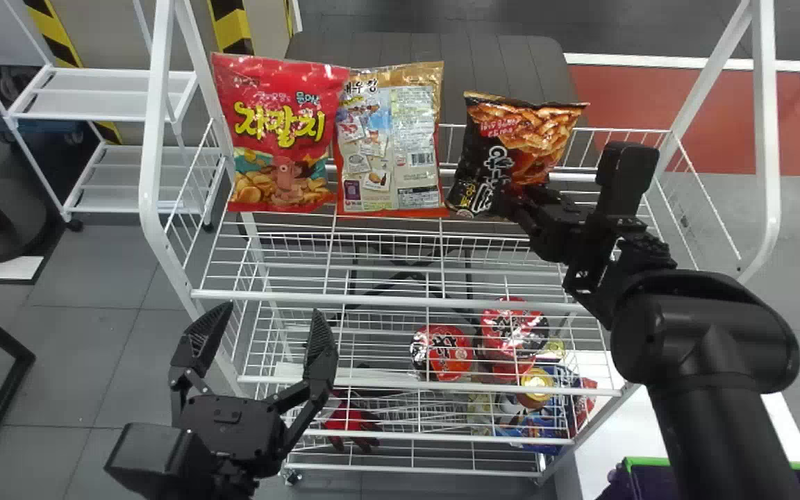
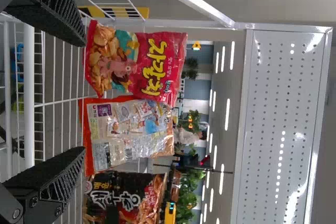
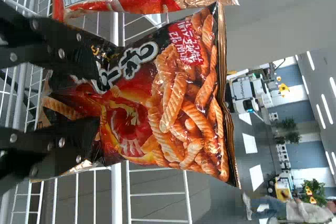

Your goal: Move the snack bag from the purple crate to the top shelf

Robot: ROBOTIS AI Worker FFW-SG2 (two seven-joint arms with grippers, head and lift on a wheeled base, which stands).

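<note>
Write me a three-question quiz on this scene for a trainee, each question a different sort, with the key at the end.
1. Which gripper is at the black snack bag?
2. True or false: the fingers of the left gripper are spread apart with nothing held between them.
3. Three snack bags stand side by side at the top shelf. Which is in the middle?
a) the red one
b) the black one
c) the gold-topped one

Key: 1. the right gripper; 2. true; 3. c

The grey floor (image 1: 87, 361) has a red part (image 1: 622, 104). Long lights (image 2: 227, 114) and maybe leafy plants (image 2: 188, 203) are far back.
</note>
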